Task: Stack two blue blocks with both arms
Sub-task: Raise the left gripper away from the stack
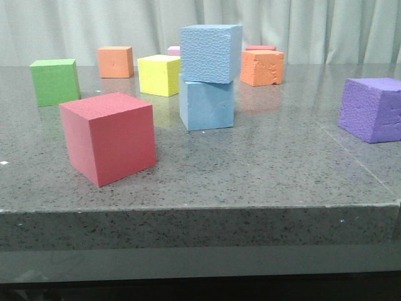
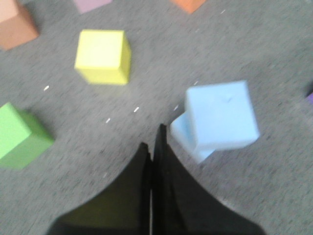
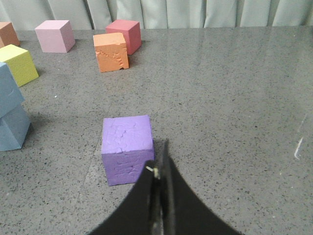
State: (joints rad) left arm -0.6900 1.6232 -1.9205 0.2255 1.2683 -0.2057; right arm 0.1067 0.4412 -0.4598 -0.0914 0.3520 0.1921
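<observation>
The two blue blocks stand stacked in the middle of the table. The pebbly blue block (image 1: 211, 52) rests on the smoother blue block (image 1: 207, 104), turned a little askew. The left wrist view shows the top blue block (image 2: 221, 115) over the lower blue block (image 2: 185, 134) from above. My left gripper (image 2: 152, 137) is shut and empty, hovering apart from the stack. My right gripper (image 3: 160, 154) is shut and empty, above the table beside the purple cube (image 3: 126, 148). The stack (image 3: 10, 112) sits at the edge of the right wrist view. Neither gripper appears in the front view.
A red cube (image 1: 109, 137) sits near the front left, a green cube (image 1: 55, 81) behind it. A yellow cube (image 1: 159, 74), two orange cubes (image 1: 116, 61) (image 1: 262, 67), a pink cube (image 3: 55, 35) and the purple cube (image 1: 371, 109) lie around the stack.
</observation>
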